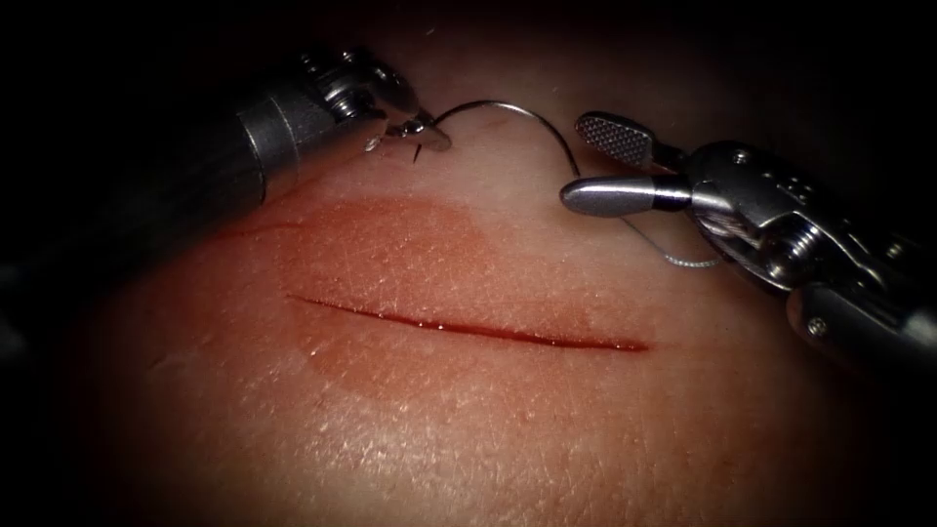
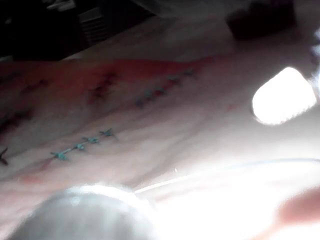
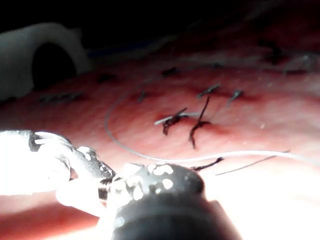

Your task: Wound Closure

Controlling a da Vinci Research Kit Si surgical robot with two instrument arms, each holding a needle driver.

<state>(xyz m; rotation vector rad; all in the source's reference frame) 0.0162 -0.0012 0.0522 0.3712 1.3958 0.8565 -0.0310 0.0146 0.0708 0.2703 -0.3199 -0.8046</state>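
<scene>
Long red cut (image 1: 468, 327) runs across pale pink tissue (image 1: 468, 439), w/ red fluid stain (image 1: 390, 254) around it. Left arm's steel tool (image 1: 415, 127), above cut, is clamped on one end of thin curved steel needle (image 1: 517, 112). Needle arcs over tissue, not in it. Right arm's steel tool (image 1: 600, 166), above cut's right end, has jaws apart around needle's other end, holding nothing. Thin thread (image 1: 683, 259) lies beneath right tool.

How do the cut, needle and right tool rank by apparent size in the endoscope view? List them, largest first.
1. Right tool, jaws open, holding nothing; nearer the camera, so unsure.
2. Cut, almost as long.
3. Needle, one end held by left tool, not in tissue.
</scene>
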